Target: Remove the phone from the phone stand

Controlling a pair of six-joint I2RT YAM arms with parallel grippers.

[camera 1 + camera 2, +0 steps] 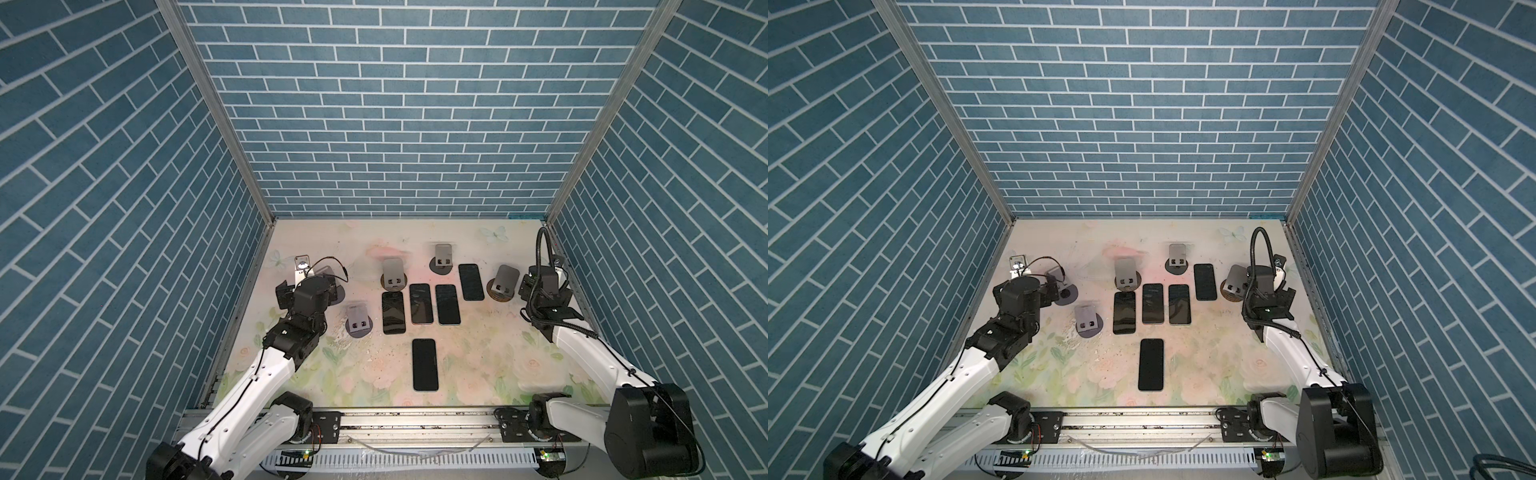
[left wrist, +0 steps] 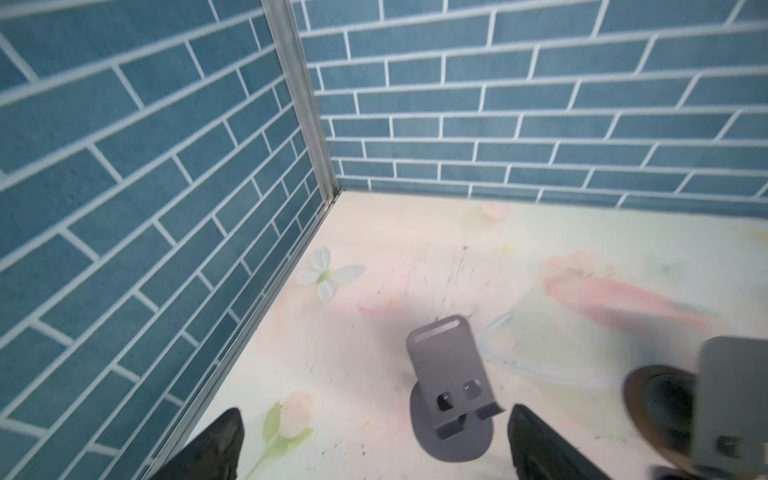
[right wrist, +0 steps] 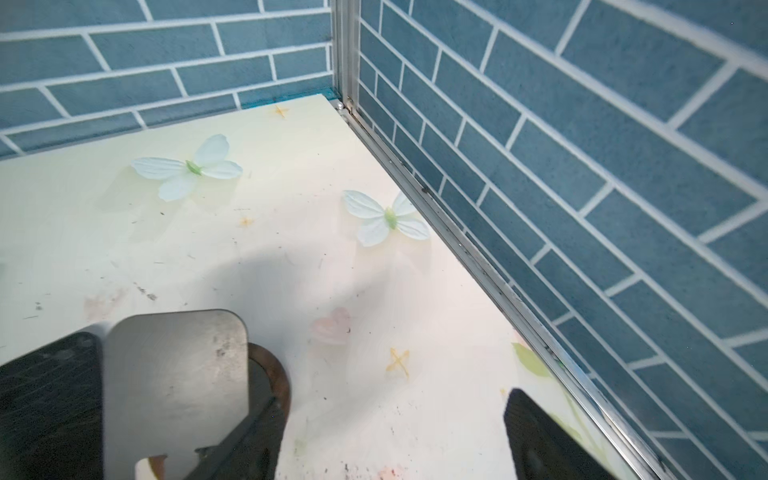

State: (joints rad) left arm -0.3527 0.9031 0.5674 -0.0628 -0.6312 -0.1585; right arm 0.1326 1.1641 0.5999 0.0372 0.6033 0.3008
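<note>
Both pincers stand wide and hold nothing. The right pincer [image 3: 390,399] has 1 finger close beside the brown-based phone stand [image 1: 508,277], whose plate is bare. I cannot tell whether they touch. The nearest phone [image 1: 471,281] lies flat on the table [image 1: 478,365], on that stand's far side from the pincer. 4 more phones [image 1: 421,303] lie flat further off the same way. No stand in view carries a phone, so the removal looks done. An empty grey stand [image 2: 449,374] sits just ahead of the left pincer [image 2: 374,411], between the lines of its fingers.

Drawing the right pincer away askew could hook the plate and tip the stand onto the phone. Dropping or closing the left pincer could knock its stand.

In both top views the left pincer's fingers and its stand are partly hidden. In the right wrist view the stand's lip is cut off. A dark slab [image 3: 45,407] at the frame edge may be that phone, but I cannot tell.
</note>
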